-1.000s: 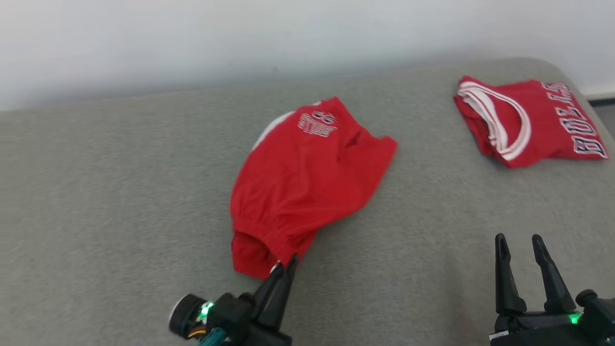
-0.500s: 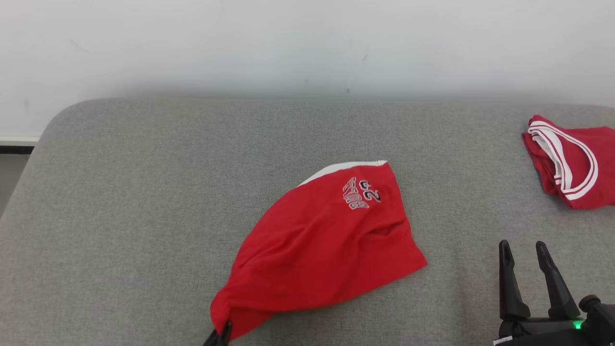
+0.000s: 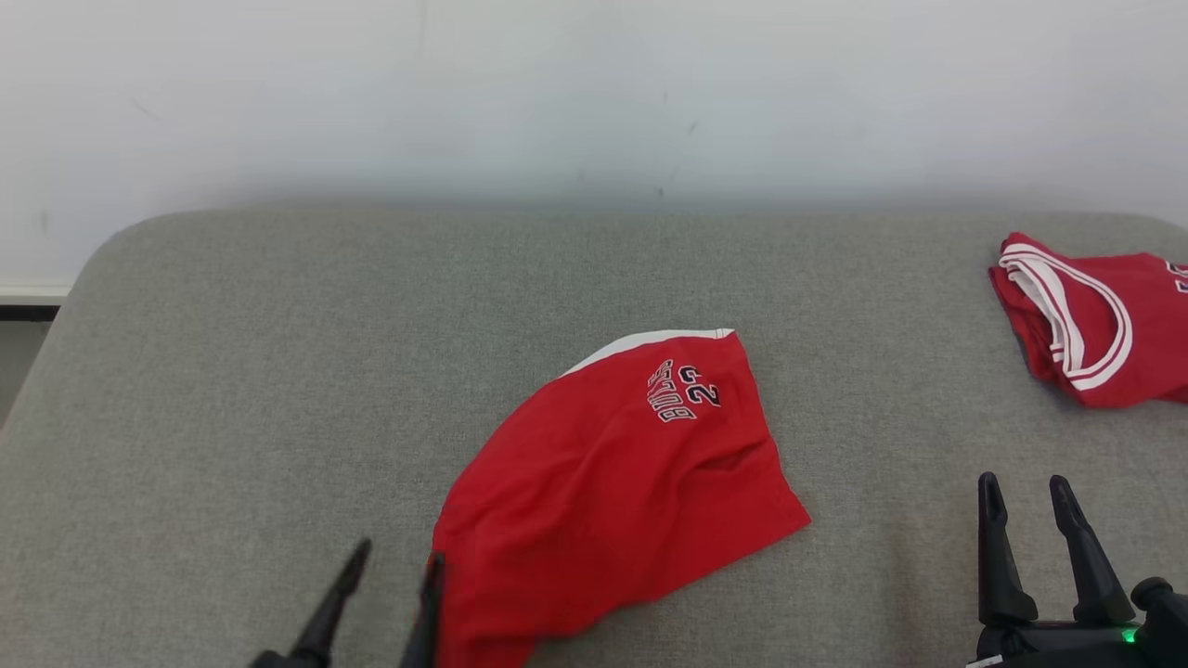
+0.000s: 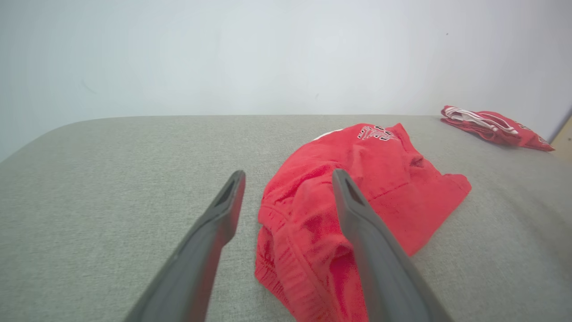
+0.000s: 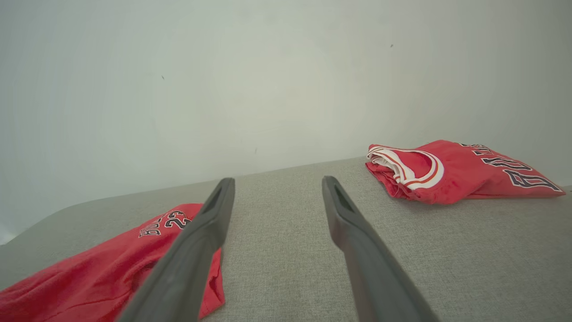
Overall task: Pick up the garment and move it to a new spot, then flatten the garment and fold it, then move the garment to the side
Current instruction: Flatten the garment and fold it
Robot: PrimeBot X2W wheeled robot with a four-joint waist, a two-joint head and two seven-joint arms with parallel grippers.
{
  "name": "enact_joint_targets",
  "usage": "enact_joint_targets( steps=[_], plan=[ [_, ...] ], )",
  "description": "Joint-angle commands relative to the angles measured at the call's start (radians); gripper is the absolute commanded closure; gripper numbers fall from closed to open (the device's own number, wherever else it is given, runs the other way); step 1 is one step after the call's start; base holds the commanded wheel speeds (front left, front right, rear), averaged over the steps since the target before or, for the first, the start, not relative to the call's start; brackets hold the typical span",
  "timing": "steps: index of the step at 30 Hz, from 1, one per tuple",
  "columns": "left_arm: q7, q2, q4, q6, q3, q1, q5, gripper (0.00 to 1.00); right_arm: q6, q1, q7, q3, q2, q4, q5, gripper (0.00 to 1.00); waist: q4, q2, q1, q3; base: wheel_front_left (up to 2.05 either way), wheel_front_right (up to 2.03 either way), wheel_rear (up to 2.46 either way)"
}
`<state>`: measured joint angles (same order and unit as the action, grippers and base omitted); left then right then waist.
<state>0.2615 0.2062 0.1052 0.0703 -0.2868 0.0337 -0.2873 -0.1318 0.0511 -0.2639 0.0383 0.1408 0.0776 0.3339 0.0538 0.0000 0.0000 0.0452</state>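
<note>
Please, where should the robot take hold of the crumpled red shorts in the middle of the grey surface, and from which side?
Grip the gathered waistband of the red shorts, at their near end. It bunches into a thick ridge raised off the grey surface, while the rest lies flatter. Likely best from the near left, where the open left gripper stands beside it.

My long, tapered dark grey fingers; a green light glows on the black base of my right gripper.
</note>
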Motion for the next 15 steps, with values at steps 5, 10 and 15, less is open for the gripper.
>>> enact_joint_targets(
  steps=[5, 10, 15],
  plan=[
    [0.004, -0.032, -0.096, -0.027, 0.105, 0.010, 0.033, 0.00, 0.003, 0.013, 0.000, -0.004, -0.002, 0.006, 0.001, 0.00, -0.007, 0.0000, 0.0000, -0.024, 0.00, 0.00, 0.00],
    [0.004, -0.053, -0.113, -0.033, 0.182, 0.016, 0.053, 0.00, 0.003, 0.017, 0.000, -0.005, 0.002, 0.005, 0.004, 0.00, -0.017, 0.0000, 0.0000, -0.033, 0.00, 0.00, 0.00],
    [0.004, -0.072, -0.111, -0.044, 0.235, 0.033, 0.074, 0.00, 0.003, 0.025, 0.000, -0.005, 0.001, 0.004, 0.007, 0.00, -0.022, 0.0000, 0.0000, -0.037, 0.00, 0.00, 0.00]
  ],
)
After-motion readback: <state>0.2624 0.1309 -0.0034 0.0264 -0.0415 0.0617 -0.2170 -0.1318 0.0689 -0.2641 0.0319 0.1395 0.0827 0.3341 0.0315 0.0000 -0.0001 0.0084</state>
